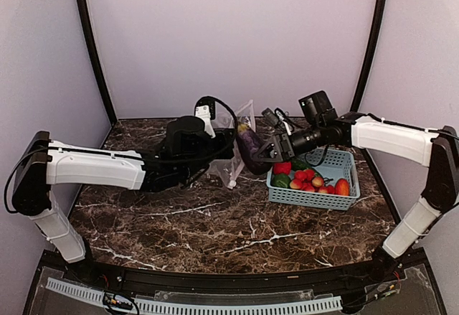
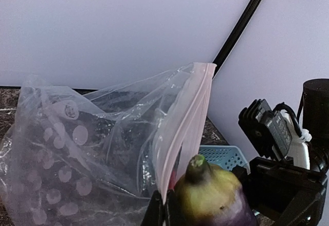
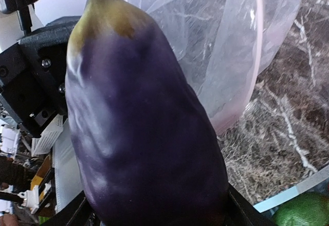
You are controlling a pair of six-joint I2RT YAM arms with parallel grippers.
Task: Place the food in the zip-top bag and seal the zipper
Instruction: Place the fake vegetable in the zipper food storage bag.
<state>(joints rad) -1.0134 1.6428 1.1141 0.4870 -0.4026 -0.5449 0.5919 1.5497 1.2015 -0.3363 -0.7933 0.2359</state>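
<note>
hanging above the table (image 1: 215, 229) near the middle of its far edge, the dark purple eggplant (image 1: 250, 148) is held by its fat lower end in the right gripper (image 1: 264, 154), whose jaws stand wide apart and press on either side of it. the eggplant's yellow-green stem tip points up and away from the gripper. it sits just beside the open mouth of the zip-top bag (image 2: 77, 149); it is not possible to tell whether it touches the plastic.

the bag is clear and crinkled, with pale grey dots. it hangs above the table toward the far edge, slightly left of the eggplant. the zipper (image 2: 193, 113), a thin pinkish-white strip, runs along the mouth edge from a raised corner down into the left gripper (image 2: 162, 213). that gripper is closed tight, pinching the mouth edge at the strip and holding that side of the bag up. the rest of the bag hangs loose above the marble.

the other food lies in a light-blue slotted basket (image 1: 308, 199) on the right side of the table, just right of the eggplant. inside are several round red-and-yellow fruits (image 1: 307, 176), green vegetables (image 1: 281, 181) at the basket's left end, and an orange-red piece (image 1: 343, 186) at its right end.

the left arm reaches in from the left edge, the right arm from the right edge, and the two grippers are close together near the far edge.
</note>
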